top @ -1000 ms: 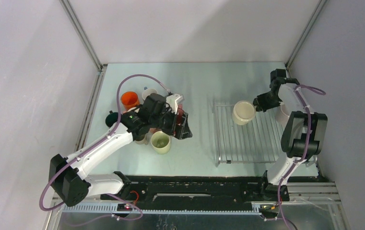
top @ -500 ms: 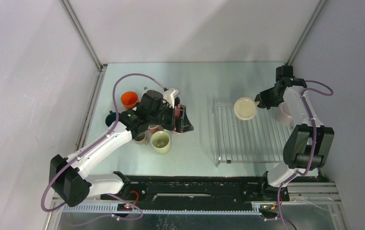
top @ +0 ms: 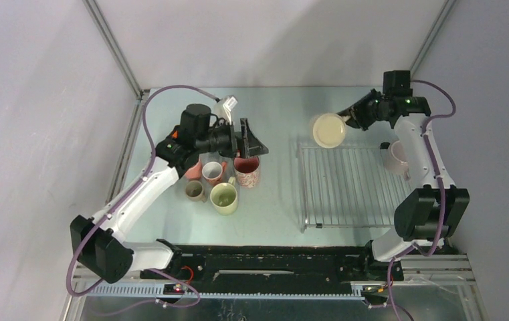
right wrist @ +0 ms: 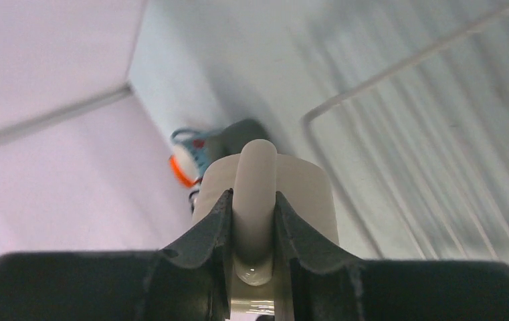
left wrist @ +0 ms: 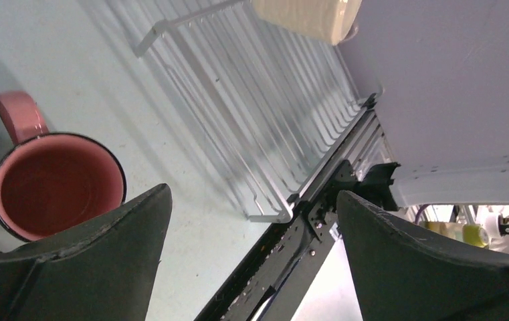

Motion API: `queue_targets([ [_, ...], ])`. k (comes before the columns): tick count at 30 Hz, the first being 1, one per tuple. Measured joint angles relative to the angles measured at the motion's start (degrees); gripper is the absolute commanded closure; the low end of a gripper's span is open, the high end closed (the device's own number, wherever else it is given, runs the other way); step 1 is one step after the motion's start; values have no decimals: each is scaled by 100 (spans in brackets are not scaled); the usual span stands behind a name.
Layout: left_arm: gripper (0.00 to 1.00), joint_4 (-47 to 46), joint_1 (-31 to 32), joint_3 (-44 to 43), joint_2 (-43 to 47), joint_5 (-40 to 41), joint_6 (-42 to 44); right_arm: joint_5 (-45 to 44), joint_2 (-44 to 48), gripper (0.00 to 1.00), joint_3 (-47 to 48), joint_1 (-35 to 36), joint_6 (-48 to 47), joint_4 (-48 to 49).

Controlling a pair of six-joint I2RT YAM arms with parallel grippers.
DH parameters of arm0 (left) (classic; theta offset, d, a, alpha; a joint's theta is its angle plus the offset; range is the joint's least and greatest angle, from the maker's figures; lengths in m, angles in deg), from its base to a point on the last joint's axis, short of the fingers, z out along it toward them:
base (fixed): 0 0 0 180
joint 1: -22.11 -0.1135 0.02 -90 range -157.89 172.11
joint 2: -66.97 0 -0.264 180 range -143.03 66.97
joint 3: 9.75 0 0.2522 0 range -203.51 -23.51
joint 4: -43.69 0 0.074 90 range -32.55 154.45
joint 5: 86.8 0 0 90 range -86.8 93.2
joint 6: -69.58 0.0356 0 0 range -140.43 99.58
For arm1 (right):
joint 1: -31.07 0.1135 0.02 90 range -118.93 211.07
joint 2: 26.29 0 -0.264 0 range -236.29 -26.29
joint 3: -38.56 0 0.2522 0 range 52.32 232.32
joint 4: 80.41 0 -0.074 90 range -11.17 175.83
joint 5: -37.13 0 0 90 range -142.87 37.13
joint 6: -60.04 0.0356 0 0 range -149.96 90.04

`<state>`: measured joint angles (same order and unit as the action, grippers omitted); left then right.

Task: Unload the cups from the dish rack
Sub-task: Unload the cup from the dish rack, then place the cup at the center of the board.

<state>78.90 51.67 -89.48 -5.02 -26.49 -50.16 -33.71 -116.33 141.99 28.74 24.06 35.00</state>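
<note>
My right gripper (top: 352,118) is shut on the handle of a cream mug (top: 329,130). It holds the mug tilted in the air over the far left corner of the dish rack (top: 337,194). In the right wrist view my fingers (right wrist: 219,221) pinch the handle (right wrist: 255,180). A pale lilac mug stands on the rack's bars. My left gripper (top: 249,137) is open and empty above several mugs on the table: a speckled pink one (top: 246,171), a pink one (top: 213,172), a pale green one (top: 224,198) and a small beige one (top: 194,190). The left wrist view shows the pink mug (left wrist: 57,187) and the rack (left wrist: 265,120).
A pale lilac mug (top: 394,158) stands on the right part of the rack, partly behind my right arm. Walls with metal posts close in the left, far and right sides. An orange cup (right wrist: 182,168) shows far off in the right wrist view.
My right gripper has lifted the cream mug off the rack, back and up, tilting it. My left gripper has risen off the mug cluster, uncovering the speckled pink mug.
</note>
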Motion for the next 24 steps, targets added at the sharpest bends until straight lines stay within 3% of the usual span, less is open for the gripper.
queue_targets([
  [11, 0, -398, -455, -595, -341, -774, -35, 1882, -28, 100, 4, 555, -192, 1211],
  [24, 3, -1403, -621, -776, -651, -1779, -358, 3126, -28, 100, -575, 1091, 286, 2667],
])
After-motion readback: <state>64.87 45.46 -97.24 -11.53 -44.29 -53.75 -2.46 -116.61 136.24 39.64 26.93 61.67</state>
